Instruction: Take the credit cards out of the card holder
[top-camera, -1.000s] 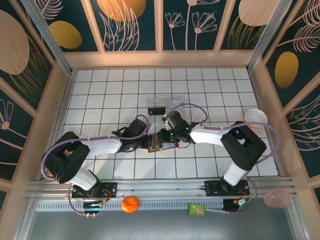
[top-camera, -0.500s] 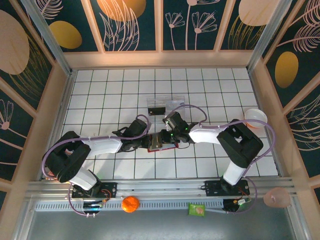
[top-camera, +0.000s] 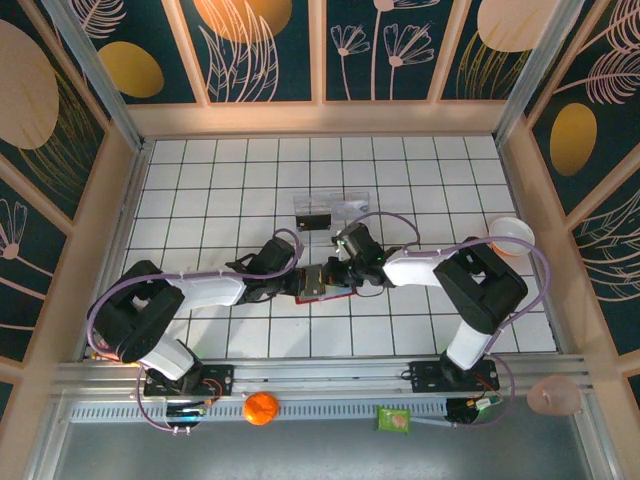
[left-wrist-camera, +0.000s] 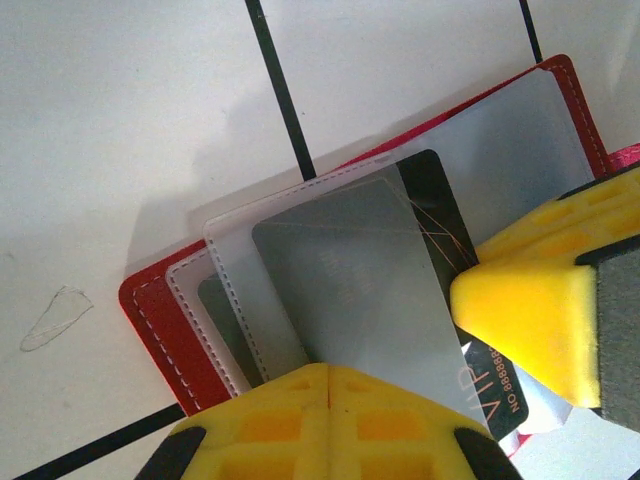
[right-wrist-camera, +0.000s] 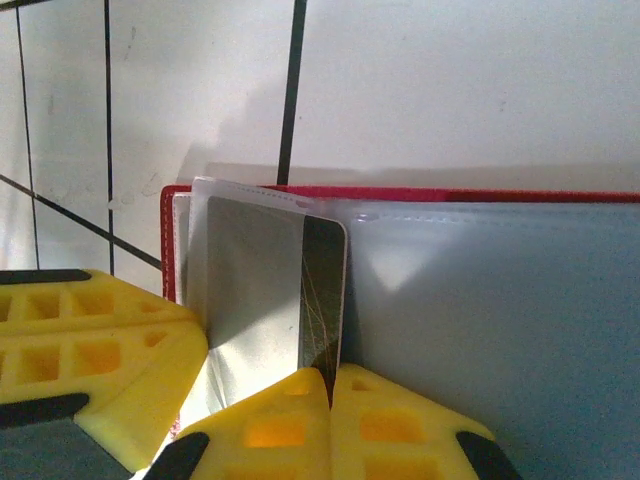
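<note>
A dark card sticks out of its clear sleeve in the open wallet, which lies on the table just 6 o'clock of centre. The left claw, at the wallet's 9 o'clock, is clenched on the clear sleeve. The right claw, at 3 o'clock, grips the dark card.

Robot test cell, white gridded table, wood-framed walls with leaf-print panels, aluminium mounting rail

White gridded tabletop inside floral-panelled walls.
</note>
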